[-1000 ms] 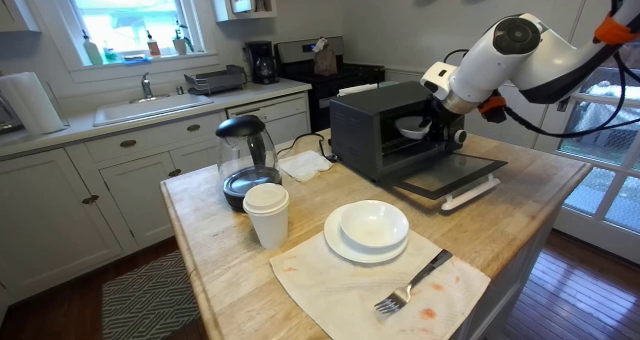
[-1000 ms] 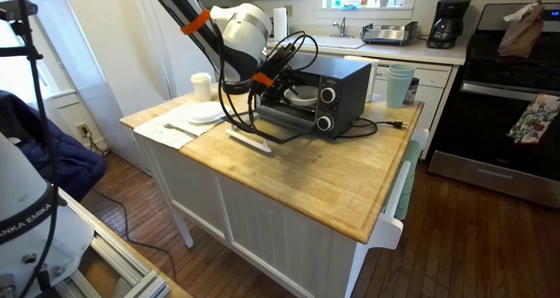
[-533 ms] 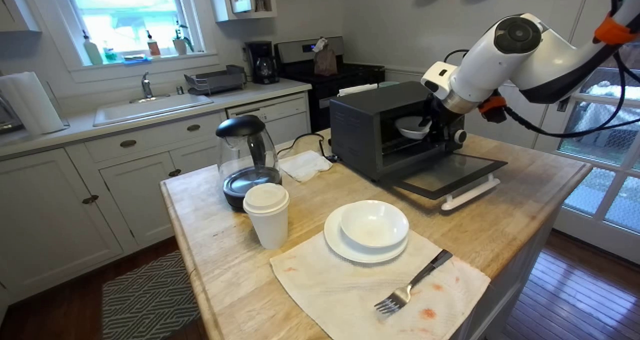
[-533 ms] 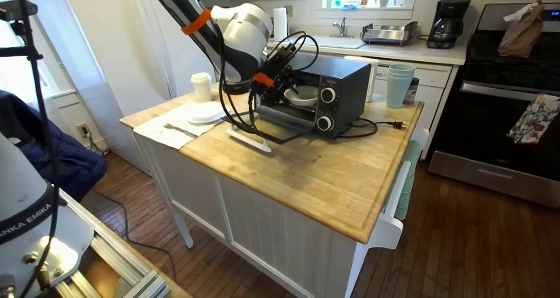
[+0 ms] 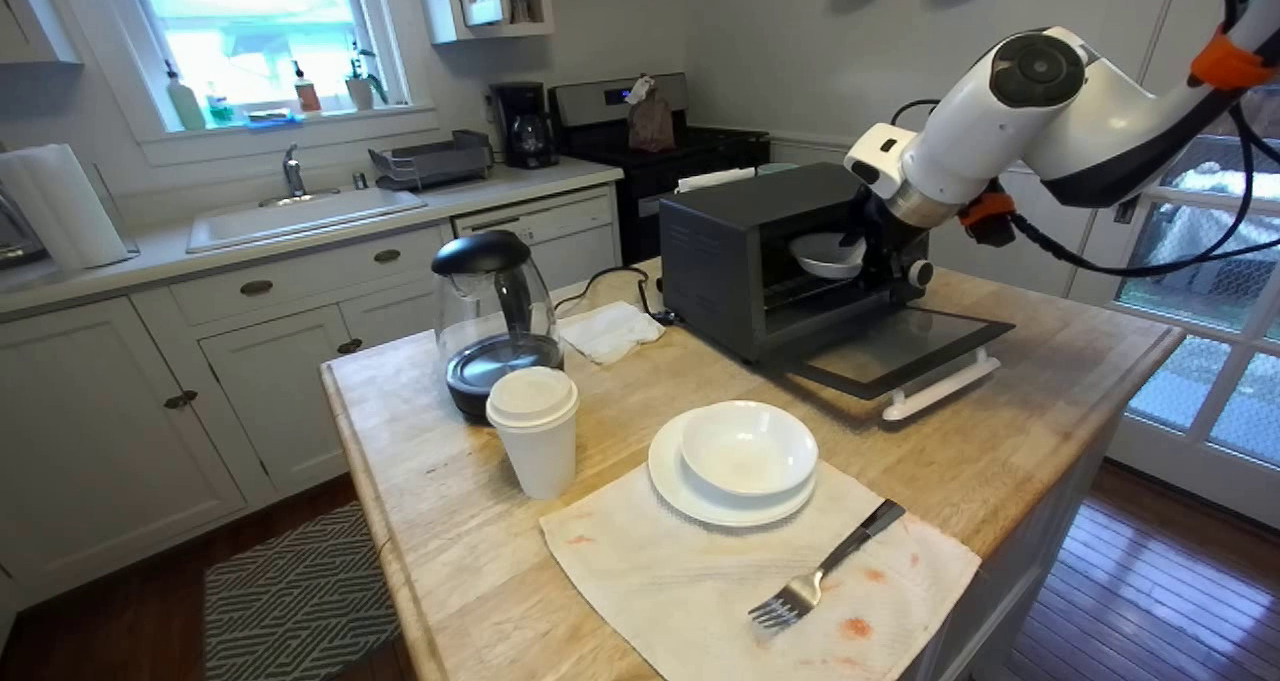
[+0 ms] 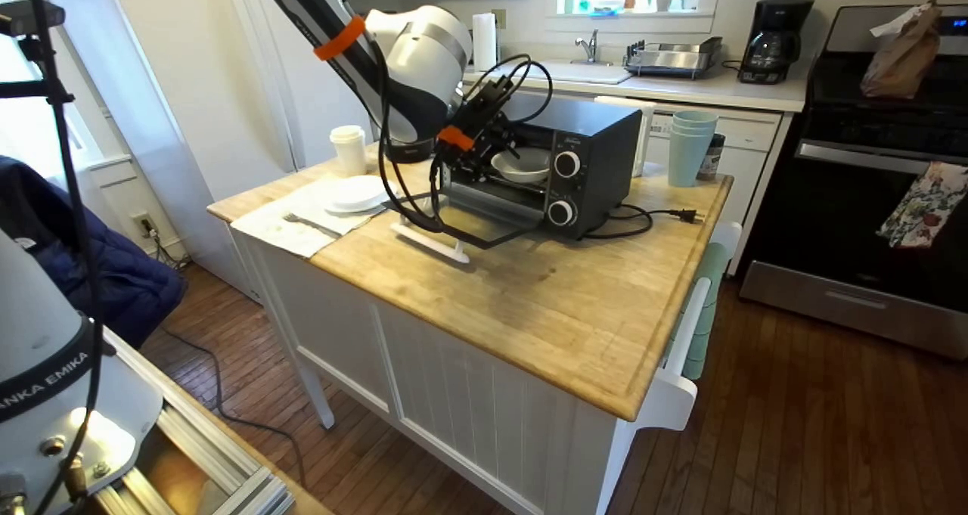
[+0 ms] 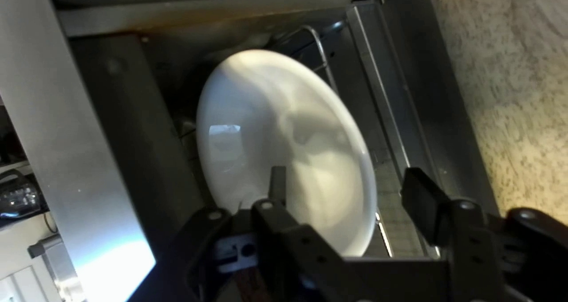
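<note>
Bowl (image 7: 266, 138), white, glossy and round with a plain smooth rim, is located inside a toaster oven (image 5: 715, 271), above a shiny metal wire rack (image 7: 321, 49). End effector (image 7: 348, 184) is released: its 2 fingers (image 7: 278, 184) stand apart, 1 over the bowl's hollow and 1 outside the rim, with clearance visible on each side of that rim.

Oven housing is a dark, box-shaped shell with a flat top. Its glass door (image 5: 893, 351) is lowered, black-framed, and fitted with a white bar handle (image 5: 940, 388). Front panel carries 2 round knobs (image 6: 566, 165) with bright rings, 1 above the other.

Kitchen island (image 6: 567, 311) has a light wood top with visible grain. In an exterior view it bears a cream placemat (image 5: 680, 581) with orange-red marks, a white plate (image 5: 668, 476) carrying a shallow white dish (image 5: 750, 448), and a dark-handled metal fork (image 5: 825, 571). Nearby stand a white lidded cup (image 5: 540, 451) and a clear kettle (image 5: 500, 301) with black lid and base. Nested pale-blue tumblers (image 6: 690, 152) stand beside a dark-capped jar (image 6: 711, 159).

Writing: "ANKA EMIKA" is legible on the robot base (image 6: 45, 379); lettering above the upper knob is too small to read.
</note>
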### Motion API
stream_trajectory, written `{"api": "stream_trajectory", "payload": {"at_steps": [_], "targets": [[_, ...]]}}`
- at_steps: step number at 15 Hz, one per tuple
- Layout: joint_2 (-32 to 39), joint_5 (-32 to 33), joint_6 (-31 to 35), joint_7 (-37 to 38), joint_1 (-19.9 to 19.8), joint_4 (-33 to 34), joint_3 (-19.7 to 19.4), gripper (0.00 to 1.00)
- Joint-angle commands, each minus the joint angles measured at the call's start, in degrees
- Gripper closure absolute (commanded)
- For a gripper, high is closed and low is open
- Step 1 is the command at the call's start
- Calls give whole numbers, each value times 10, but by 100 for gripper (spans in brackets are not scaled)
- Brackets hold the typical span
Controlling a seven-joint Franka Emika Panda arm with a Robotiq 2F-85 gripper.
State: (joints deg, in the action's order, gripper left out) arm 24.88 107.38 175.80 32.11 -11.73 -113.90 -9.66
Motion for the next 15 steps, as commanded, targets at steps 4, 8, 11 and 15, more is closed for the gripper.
{"api": "stream_trajectory", "payload": {"at_steps": [4,8,11,15], "targets": [[-9,-8,-1,38,-7,-12,-1,0],[-13,-25,-7,49,-4,-22,-7,0],[-18,-54,-6,61,-3,-31,-9,0],[-26,-109,-4,62,-3,-50,-8,0]]}}
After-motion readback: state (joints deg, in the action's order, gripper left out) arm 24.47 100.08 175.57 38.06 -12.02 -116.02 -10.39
